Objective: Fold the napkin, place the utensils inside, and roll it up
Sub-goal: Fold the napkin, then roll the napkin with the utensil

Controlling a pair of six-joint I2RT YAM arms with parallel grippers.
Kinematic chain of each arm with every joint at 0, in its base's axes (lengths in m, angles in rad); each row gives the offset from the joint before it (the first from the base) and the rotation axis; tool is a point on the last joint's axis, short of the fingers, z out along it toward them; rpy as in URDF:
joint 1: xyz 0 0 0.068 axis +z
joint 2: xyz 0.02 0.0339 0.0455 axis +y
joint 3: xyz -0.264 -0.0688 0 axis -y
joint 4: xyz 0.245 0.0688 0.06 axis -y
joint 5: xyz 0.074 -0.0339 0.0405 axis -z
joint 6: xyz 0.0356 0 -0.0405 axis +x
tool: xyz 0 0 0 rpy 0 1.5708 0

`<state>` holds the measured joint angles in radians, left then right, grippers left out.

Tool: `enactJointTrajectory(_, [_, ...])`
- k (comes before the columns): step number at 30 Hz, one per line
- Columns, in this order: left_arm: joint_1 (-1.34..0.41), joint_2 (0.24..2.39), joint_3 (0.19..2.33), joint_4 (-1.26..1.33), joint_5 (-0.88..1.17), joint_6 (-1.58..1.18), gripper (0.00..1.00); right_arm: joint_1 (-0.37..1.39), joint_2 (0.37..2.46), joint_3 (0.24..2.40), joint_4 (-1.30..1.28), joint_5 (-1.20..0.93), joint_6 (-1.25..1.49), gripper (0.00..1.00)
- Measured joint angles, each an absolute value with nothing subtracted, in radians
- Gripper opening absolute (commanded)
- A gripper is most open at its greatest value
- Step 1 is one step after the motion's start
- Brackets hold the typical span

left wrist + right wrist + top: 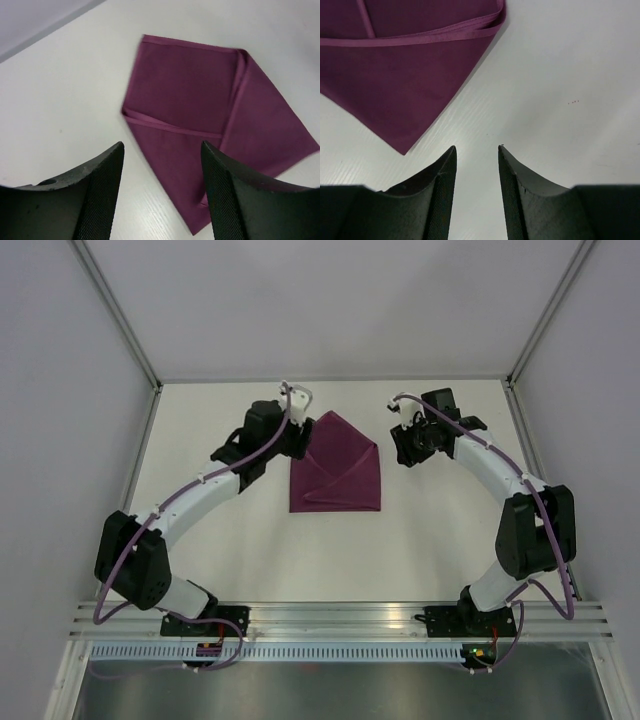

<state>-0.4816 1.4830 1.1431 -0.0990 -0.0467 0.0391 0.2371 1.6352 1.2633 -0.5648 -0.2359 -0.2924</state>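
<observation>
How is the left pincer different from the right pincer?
The left pincer has its fingers spread wide; the right pincer has them closer together. The left pincer is at the edge of the purple napkin, with cloth showing between its fingers; the right pincer is over bare table, just off the napkin's corner. Both are black, open and holding nothing.

A white bench stands between pale grey walls. Metal posts rise at its far corners. A metal rail runs along its near edge.
</observation>
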Motion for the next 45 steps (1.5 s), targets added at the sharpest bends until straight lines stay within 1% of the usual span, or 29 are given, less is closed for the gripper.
enactJointTrajectory(1, [-0.521, 1.475, 1.126, -0.089, -0.046, 0.088, 0.7, 0.234, 1.635, 1.275, -0.581, -0.258, -0.306, 0.45])
enactJointTrajectory(5, [-0.623, 1.468, 1.022, -0.055, -0.017, 0.237, 0.71, 0.196, 1.635, 1.334, -0.638, -0.334, -0.356, 0.46])
enactJointTrajectory(8, [-0.651, 1.467, 0.949, -0.054, -0.029, 0.271, 0.7, 0.163, 1.635, 1.36, -0.652, -0.374, -0.388, 0.47])
enactJointTrajectory(11, [-0.656, 1.452, 0.937, -0.055, -0.056, 0.263, 0.7, 0.17, 1.632, 1.349, -0.642, -0.384, -0.421, 0.47])
enactJointTrajectory(14, [-0.655, 1.39, 0.937, -0.047, -0.107, 0.226, 0.71, 0.236, 1.629, 1.307, -0.617, -0.373, -0.456, 0.48])
enactJointTrajectory(16, [-0.648, 1.341, 0.942, -0.046, -0.145, 0.187, 0.72, 0.33, 1.629, 1.254, -0.58, -0.347, -0.489, 0.48])
enactJointTrajectory(20, [-0.634, 1.283, 0.976, -0.067, -0.212, 0.114, 0.75, 0.493, 1.639, 1.193, -0.535, -0.324, -0.544, 0.53])
enactJointTrajectory(22, [-0.63, 1.26, 0.982, -0.077, -0.24, 0.089, 0.76, 0.54, 1.654, 1.192, -0.516, -0.324, -0.572, 0.54])
enactJointTrajectory(23, [-0.63, 1.248, 0.982, -0.083, -0.255, 0.074, 0.77, 0.551, 1.663, 1.191, -0.503, -0.324, -0.584, 0.58])
enactJointTrajectory(28, [-0.612, 1.211, 0.994, -0.139, -0.289, 0.007, 0.79, 0.587, 1.692, 1.164, -0.451, -0.316, -0.634, 0.61])
enactJointTrajectory(32, [-0.577, 1.207, 1.036, -0.19, -0.289, -0.035, 0.79, 0.63, 1.718, 1.14, -0.413, -0.316, -0.662, 0.66])
enactJointTrajectory(40, [-0.505, 1.165, 1.101, -0.24, -0.256, -0.097, 0.8, 0.715, 1.783, 1.084, -0.329, -0.269, -0.694, 0.67])
enactJointTrajectory(45, [-0.473, 1.143, 1.111, -0.253, -0.222, -0.107, 0.79, 0.738, 1.814, 1.078, -0.275, -0.228, -0.705, 0.67])
